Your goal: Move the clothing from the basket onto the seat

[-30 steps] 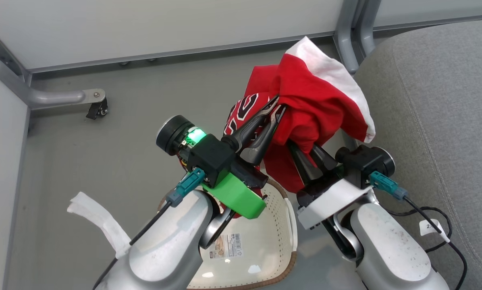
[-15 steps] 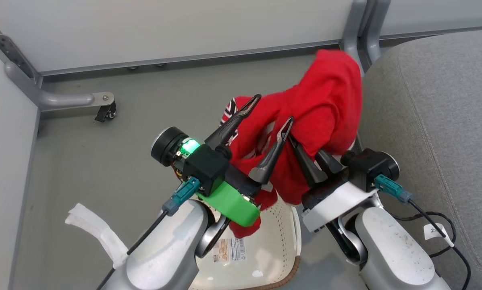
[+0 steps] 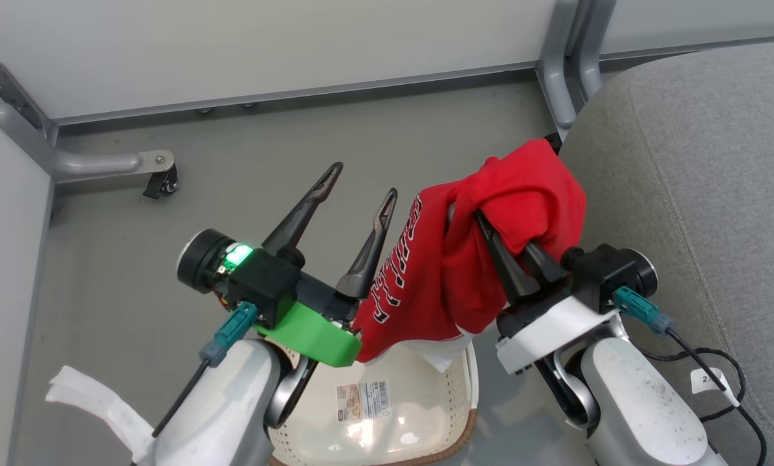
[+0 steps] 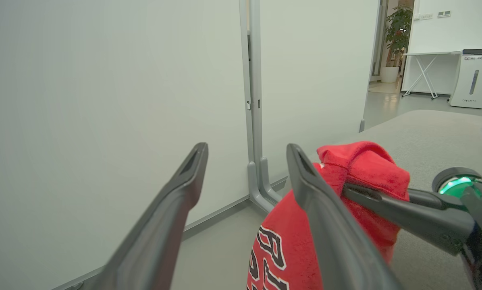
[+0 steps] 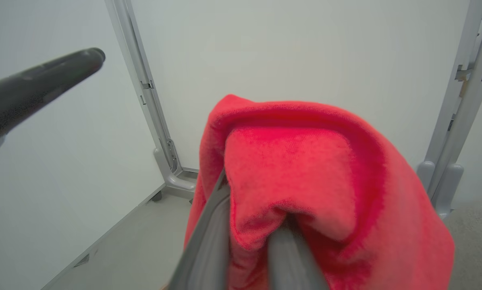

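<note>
Two claws: right claw (image 3: pixel 492 223) clenches the clothing (image 3: pixel 426 291) above the basket (image 3: pixel 426 401), the seat (image 3: pixel 685 162) just rightward; left claw (image 3: pixel 364 180) gapes empty.

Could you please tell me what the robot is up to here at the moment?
The robot is moving a red jersey from the laundry basket towards the grey seat. Its right gripper is shut on a bunched fold of the jersey, which hangs over the basket beside the seat's edge. The left gripper stands open next to the cloth, holding nothing. The jersey is not yet on the seat.
</note>
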Robot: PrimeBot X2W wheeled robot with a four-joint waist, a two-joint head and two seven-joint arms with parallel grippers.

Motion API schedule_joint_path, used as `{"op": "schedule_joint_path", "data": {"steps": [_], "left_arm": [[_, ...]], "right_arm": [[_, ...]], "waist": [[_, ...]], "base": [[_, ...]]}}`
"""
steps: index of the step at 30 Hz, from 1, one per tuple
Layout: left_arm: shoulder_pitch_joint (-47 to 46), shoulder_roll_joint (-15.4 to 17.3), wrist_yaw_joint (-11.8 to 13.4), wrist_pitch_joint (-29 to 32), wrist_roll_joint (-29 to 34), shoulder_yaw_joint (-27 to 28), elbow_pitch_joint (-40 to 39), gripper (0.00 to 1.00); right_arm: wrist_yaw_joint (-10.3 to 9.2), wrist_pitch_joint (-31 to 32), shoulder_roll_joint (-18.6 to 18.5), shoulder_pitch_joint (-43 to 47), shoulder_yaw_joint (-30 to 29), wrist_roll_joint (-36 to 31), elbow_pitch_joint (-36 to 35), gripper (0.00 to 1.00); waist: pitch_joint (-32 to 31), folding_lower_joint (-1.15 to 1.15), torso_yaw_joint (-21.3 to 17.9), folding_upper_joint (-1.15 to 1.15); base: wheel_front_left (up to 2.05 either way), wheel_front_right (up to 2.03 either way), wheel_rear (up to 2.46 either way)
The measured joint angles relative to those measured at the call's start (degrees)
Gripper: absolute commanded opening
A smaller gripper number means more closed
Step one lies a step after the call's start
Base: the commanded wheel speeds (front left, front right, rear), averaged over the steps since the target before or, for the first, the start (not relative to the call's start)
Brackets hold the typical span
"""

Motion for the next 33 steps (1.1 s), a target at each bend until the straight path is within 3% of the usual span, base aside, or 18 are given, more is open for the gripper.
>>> {"op": "schedule_joint_path", "data": {"steps": [14,24,33], "left_arm": [[8.5,1.9,0.0,0.0,3.4,11.0,-4.2,1.0],[11.7,0.3,-2.1,0.0,5.4,12.2,-5.1,1.0],[11.8,-0.1,-2.8,0.0,6.0,12.2,-5.7,1.0]], "right_arm": [[0.0,0.0,0.0,1.2,-2.5,-2.0,-2.1,0.0],[0.0,0.0,0.0,2.0,-4.5,-2.8,-3.4,0.0],[0.0,0.0,0.0,1.4,-7.3,-3.9,-5.5,0.0]], "waist": [[0.2,0.0,-1.9,0.0],[0.3,0.0,-1.8,0.0],[1.0,0.0,-4.0,0.0]], "base": [[0.0,0.0,0.0],[0.0,0.0,0.0],[0.0,0.0,0.0]]}}
